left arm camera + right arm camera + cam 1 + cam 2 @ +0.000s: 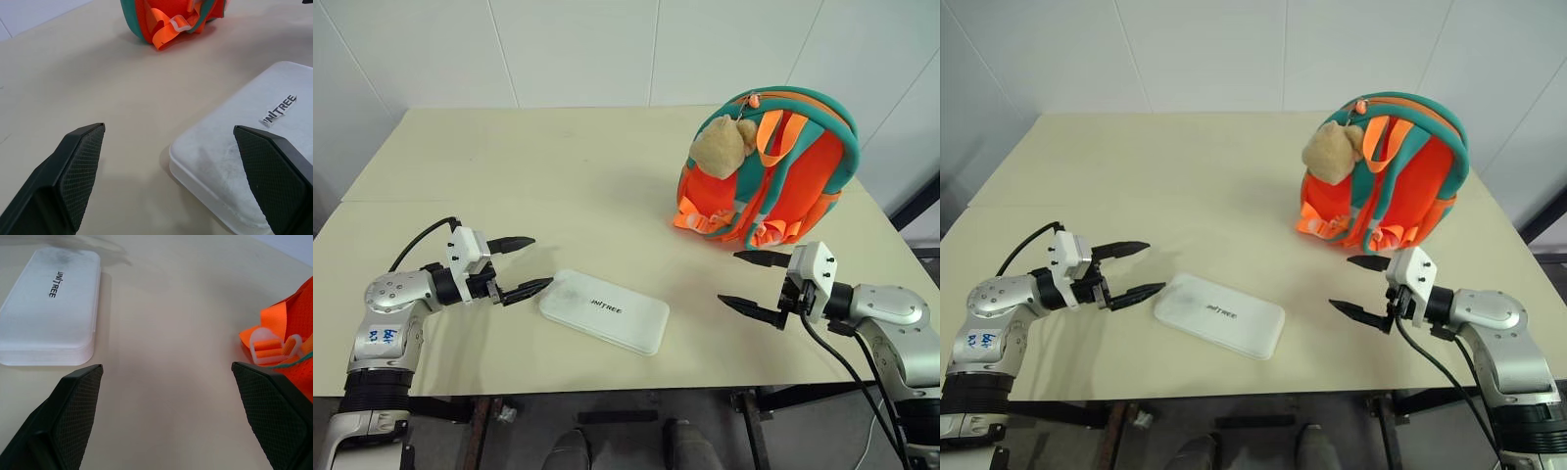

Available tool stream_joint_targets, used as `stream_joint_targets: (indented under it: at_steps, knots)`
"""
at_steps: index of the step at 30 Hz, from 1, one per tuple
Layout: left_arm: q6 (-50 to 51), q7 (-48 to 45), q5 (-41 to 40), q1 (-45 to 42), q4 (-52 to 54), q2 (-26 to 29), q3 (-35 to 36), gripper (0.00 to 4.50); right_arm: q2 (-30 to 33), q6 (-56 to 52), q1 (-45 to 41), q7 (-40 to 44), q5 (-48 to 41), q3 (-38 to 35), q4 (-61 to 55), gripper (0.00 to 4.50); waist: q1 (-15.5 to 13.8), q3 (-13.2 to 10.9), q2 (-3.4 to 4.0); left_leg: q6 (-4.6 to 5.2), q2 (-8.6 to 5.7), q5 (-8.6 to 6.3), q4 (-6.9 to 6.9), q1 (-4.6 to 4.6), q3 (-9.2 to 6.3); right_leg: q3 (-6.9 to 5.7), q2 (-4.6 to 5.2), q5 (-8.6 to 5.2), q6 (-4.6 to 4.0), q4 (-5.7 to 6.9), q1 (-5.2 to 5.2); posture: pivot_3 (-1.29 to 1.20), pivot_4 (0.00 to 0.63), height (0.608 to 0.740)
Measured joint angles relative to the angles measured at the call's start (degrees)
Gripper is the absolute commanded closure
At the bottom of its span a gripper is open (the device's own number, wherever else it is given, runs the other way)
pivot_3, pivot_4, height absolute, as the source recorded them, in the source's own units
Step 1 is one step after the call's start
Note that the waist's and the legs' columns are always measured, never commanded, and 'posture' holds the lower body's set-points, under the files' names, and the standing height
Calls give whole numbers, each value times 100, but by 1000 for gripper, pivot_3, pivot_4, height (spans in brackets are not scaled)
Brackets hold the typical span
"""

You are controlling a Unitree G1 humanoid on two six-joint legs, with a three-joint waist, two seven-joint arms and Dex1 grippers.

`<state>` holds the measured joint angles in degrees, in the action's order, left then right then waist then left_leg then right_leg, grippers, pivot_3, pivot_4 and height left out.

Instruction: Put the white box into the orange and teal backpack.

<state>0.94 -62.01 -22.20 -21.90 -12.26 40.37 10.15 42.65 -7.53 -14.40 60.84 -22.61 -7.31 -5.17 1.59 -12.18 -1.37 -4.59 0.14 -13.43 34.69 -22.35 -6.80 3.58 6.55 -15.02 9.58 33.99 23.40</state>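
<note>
The white box [604,310] lies flat near the front of the cream table [558,176], dark lettering up. The orange and teal backpack [773,171] stands upright at the back right, a tan plush bear [722,147] hanging on it and its orange straps facing me. My left gripper [527,266] is open just left of the box's near end, one fingertip close to its corner, nothing between the fingers. My right gripper [751,281] is open too, right of the box and in front of the backpack, holding nothing. The left wrist view has the box's end [254,166] beside one finger.
White wall panels stand behind the table. A seam runs across the tabletop on the left. The table's front edge [607,390] is close below the box, and the floor shows beneath it. Bare tabletop stretches between the box and the backpack.
</note>
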Motion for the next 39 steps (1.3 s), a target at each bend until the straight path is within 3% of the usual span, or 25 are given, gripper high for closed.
stream_joint_targets:
  at_steps: [8, 9, 13, 18, 23, 25, 26, 33, 39]
  knots:
    - [8, 55, -4, -92, 0, -33, 8, 0, -206, 107, -259, -11, 72, 132, 321, 52, 4, 0, 0, 0, 0, 0, 0, 0, 0, 0, 0, 0, 1, 0, 0, 0, 150, 740]
    - [9, 53, -7, -87, 0, -32, 14, 0, -234, 107, -257, 13, 71, 190, 326, 223, 7, 0, 0, 0, 0, 0, 0, 0, 0, 0, 0, 0, 1, 0, 0, 0, 150, 740]
    - [-45, -44, -4, -12, -62, 150, 68, 859, -271, 129, -184, 145, 93, 393, 312, 1307, 9, 0, 0, 0, 0, 0, -1, 0, 0, 0, -1, 0, 0, 0, 1, 0, 150, 740]
    - [-510, -95, 229, 77, -577, 544, 245, 2382, -423, 373, 176, 128, 334, 602, 444, 2921, 6, 0, 0, -1, 0, -1, 0, 1, 0, 0, 0, 0, 0, 0, -1, 0, 150, 740]
    - [-908, -139, 495, 64, -1249, 555, 182, 3765, -680, 464, 588, 2, 461, 819, 434, 4469, 2, 0, 0, -1, 0, -1, 0, 1, 0, 0, -1, 0, 0, 3, 0, 0, 150, 740]
    - [-926, -219, 549, 60, -1313, 525, 59, 4417, -729, 470, 757, -19, 506, 961, 305, 4500, -3, 0, 0, -1, 0, -1, 0, 0, 0, 0, 0, 0, 0, 3, 0, 0, 150, 740]
    - [-926, -261, 568, 65, -1306, 499, -2, 4466, -733, 459, 809, -24, 510, 994, 258, 4500, -7, 1, 1, -1, 0, -1, 1, 1, 0, 0, 0, 0, 0, 3, -2, 0, 150, 740]
    - [-917, -313, 624, 230, -1100, 63, -385, 4466, -934, 264, 1066, -388, 610, 1157, -117, 4500, 11, 3, -3, -1, 0, -1, 7, 3, 0, 0, -1, 2, -2, 7, -2, 0, 150, 740]
    - [-908, -293, 640, 199, -1080, -120, -495, 4466, -1125, 262, 795, -529, 764, 1346, -11, 4500, 5, 3, -3, -1, 0, 0, 24, 3, -1, 0, -1, 3, -6, 11, -6, 0, 150, 740]
